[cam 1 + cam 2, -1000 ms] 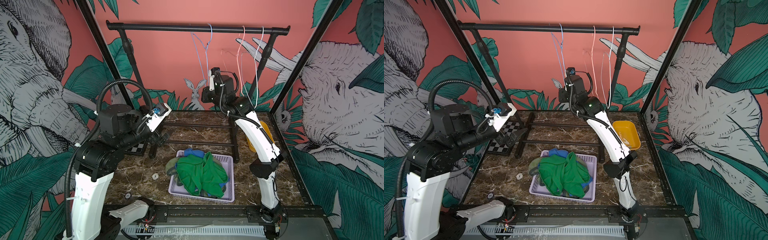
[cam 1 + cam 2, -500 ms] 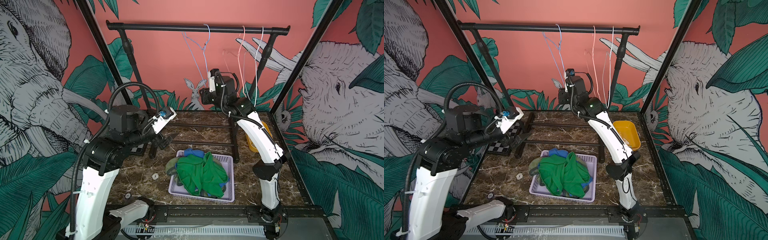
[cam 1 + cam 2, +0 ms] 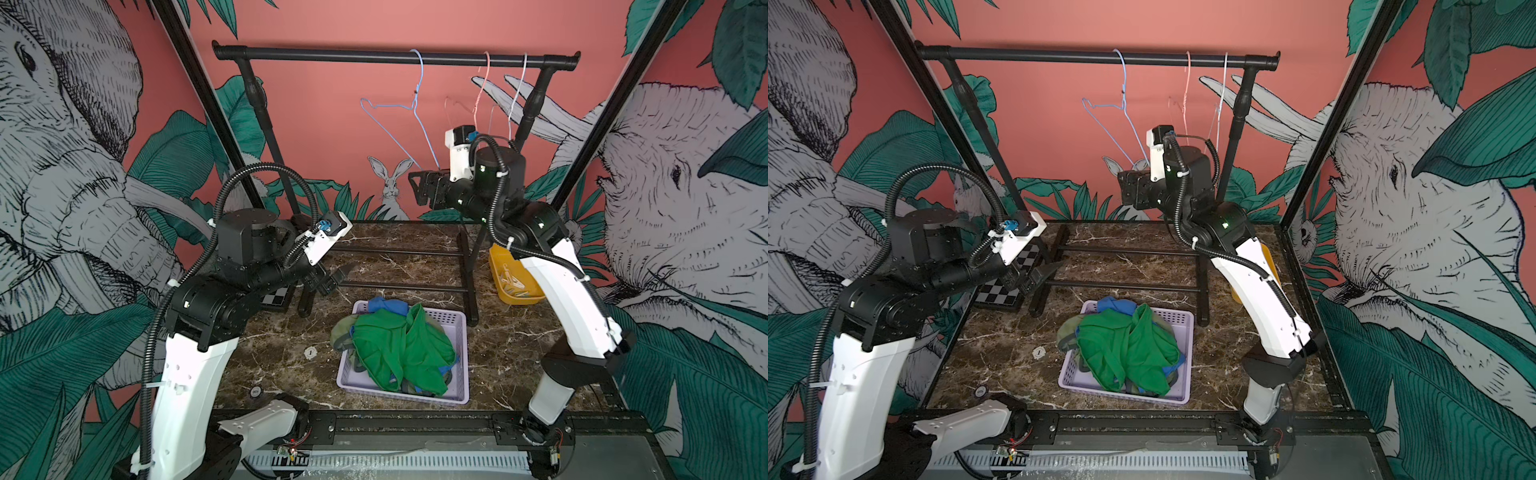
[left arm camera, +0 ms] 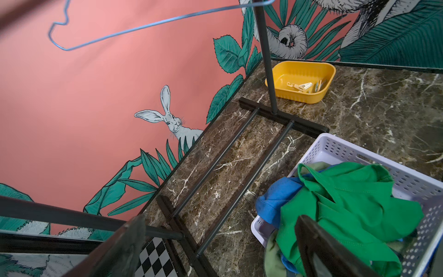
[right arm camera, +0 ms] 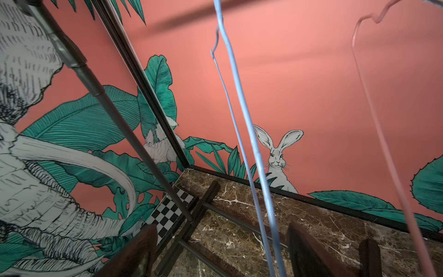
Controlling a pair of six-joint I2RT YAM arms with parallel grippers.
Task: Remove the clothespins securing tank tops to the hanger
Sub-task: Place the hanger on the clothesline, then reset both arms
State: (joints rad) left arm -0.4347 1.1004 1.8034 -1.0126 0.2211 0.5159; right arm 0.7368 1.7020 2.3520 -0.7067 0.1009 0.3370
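Near the front edge of the marble tabletop (image 3: 270, 345), about midway along it, a lavender perforated basket (image 3: 451, 318) holds all three tank tops in a heap. The green tank top (image 3: 399, 349) lies uppermost, the blue tank top (image 3: 386, 305) shows at the far side, and the olive tank top (image 3: 343, 332) spills over the left rim.

Just beyond the basket's far left corner, the left gripper (image 3: 338, 277) hangs above the tabletop with its fingers spread wide and nothing between them.

Toward the far right corner sits a yellow bin (image 4: 299, 98) with several clothespins (image 4: 303, 86) lying loose inside.

Higher and farther back, the right gripper (image 3: 417, 188) is raised by the blue wire hanger (image 3: 427, 137). Its fingers stand apart, and in the right wrist view the blue wire runs down between them without being pinched.

The blue hanger, a pink hanger (image 3: 482, 89) and a white hanger (image 3: 519, 87) hang bare from the black rack bar (image 3: 332, 54).
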